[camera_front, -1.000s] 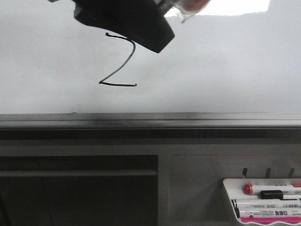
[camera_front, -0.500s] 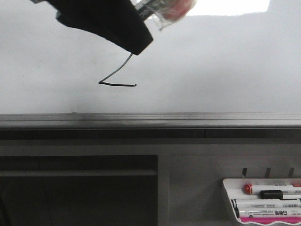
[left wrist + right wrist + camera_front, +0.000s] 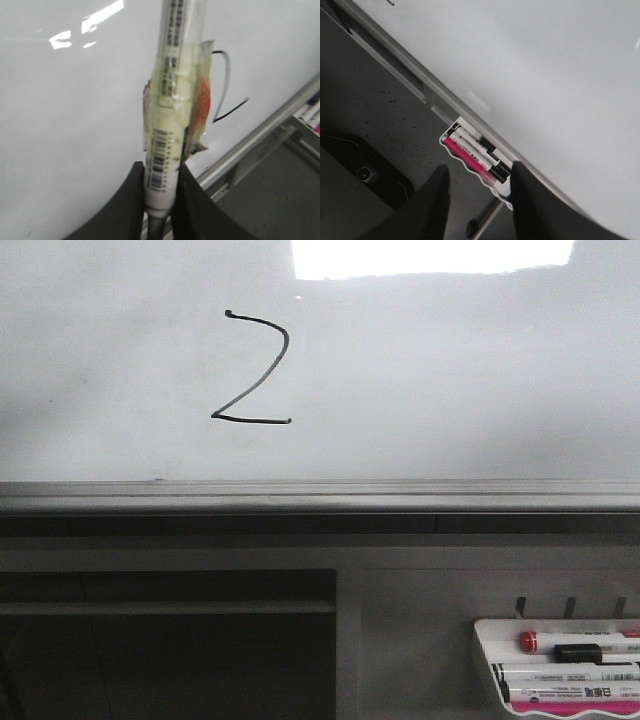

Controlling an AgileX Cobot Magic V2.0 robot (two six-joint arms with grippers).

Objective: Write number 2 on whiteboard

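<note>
A thin black number 2 (image 3: pixel 252 368) stands whole on the whiteboard (image 3: pixel 450 380), left of centre in the front view. No gripper shows in the front view. In the left wrist view my left gripper (image 3: pixel 161 172) is shut on a white marker (image 3: pixel 167 135) wrapped in yellowish and orange tape, held off the whiteboard (image 3: pixel 70 125); part of the number 2 (image 3: pixel 227 97) shows behind the marker, whose tip is out of view. My right gripper (image 3: pixel 479 175) is open and empty above the marker tray (image 3: pixel 507 192).
The grey metal bottom rail (image 3: pixel 320 495) runs below the whiteboard. A small white tray (image 3: pixel 487 640) at the lower right holds several markers (image 3: pixel 570 675), one pink (image 3: pixel 465 155). A dark recess (image 3: pixel 165 640) lies at the lower left.
The left arm with the taped marker, which covered the top of the 2, has moved up and left out of the front view. The full digit now shows.
</note>
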